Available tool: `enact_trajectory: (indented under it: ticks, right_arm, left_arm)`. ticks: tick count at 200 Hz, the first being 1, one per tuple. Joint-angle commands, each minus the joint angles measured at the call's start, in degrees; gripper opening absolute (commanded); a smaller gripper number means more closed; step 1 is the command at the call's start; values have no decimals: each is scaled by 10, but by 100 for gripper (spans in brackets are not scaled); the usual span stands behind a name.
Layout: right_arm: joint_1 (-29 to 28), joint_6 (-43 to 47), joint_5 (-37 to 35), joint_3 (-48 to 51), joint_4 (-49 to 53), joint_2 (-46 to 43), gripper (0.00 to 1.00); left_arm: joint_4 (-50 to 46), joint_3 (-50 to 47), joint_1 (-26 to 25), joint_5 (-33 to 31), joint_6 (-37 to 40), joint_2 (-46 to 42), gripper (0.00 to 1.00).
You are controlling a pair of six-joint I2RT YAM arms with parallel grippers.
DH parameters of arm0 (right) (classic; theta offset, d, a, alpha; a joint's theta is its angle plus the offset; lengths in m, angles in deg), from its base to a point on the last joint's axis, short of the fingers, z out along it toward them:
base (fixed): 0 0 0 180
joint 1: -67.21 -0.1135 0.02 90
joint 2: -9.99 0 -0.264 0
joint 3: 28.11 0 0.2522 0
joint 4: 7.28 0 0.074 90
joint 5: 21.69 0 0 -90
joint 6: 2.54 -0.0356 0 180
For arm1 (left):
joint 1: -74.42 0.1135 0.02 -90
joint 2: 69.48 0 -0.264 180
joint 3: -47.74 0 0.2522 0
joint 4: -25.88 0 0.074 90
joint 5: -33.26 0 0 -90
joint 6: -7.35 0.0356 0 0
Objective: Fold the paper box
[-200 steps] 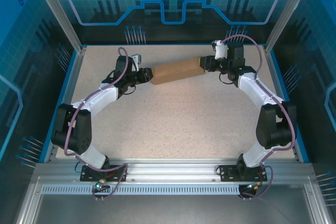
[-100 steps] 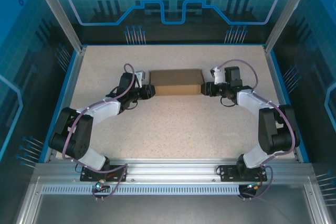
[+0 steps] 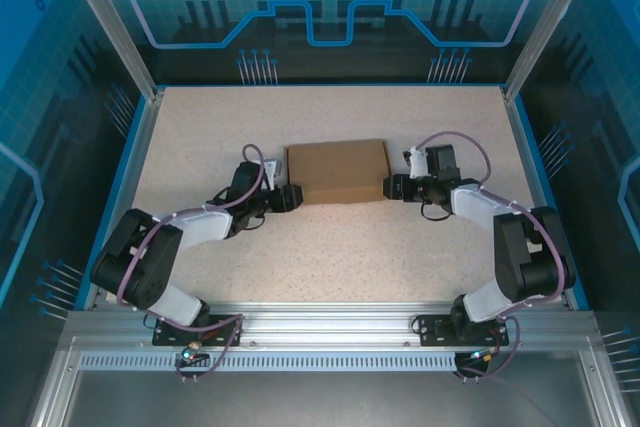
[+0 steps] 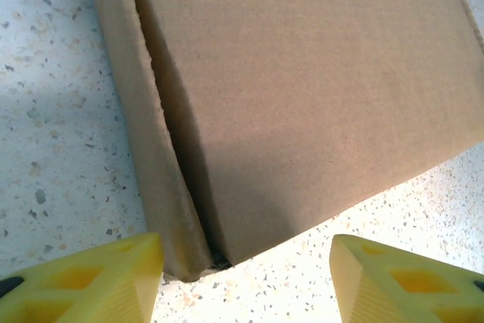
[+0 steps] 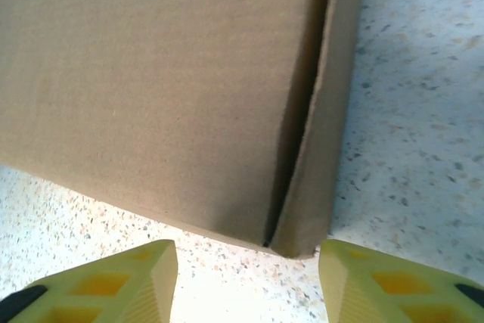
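Plain brown cardboard paper box (image 3: 338,172) flat on speckled table (image 3: 330,247), left gripper (image 3: 289,197) and right gripper (image 3: 391,187) at its ends overhead, wrist views add flap seams (image 4: 162,134), both claws spread.

Flat brown cardboard paper box (image 3: 337,172) is lying on the speckled white table (image 3: 330,247), directly ahead of both grippers. The left gripper (image 3: 290,197) is sitting just off its left end and the right gripper (image 3: 392,188) just off its right end, each facing a near corner.
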Motion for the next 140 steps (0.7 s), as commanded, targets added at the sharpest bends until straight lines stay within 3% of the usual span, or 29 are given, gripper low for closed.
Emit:
enact_trajectory:
  ticks: [1, 68, 119, 140]
  right_arm:
    - [-6, 14, -49, -16, 44, -61, 57]
    - [-23, 82, -205, -41, 121, -225, 72]
    - [-26, 119, -322, -28, 118, -321, 88]
    - [-24, 119, -362, 1, 89, -338, 100]
  left_arm:
    - [-14, -6, -3, -36, 17, -55, 69]
    - [-95, -3, 15, -141, 88, -207, 83]
    - [-33, -71, 32, -264, 137, -324, 96]
    - [12, -114, 47, -316, 159, -358, 99]
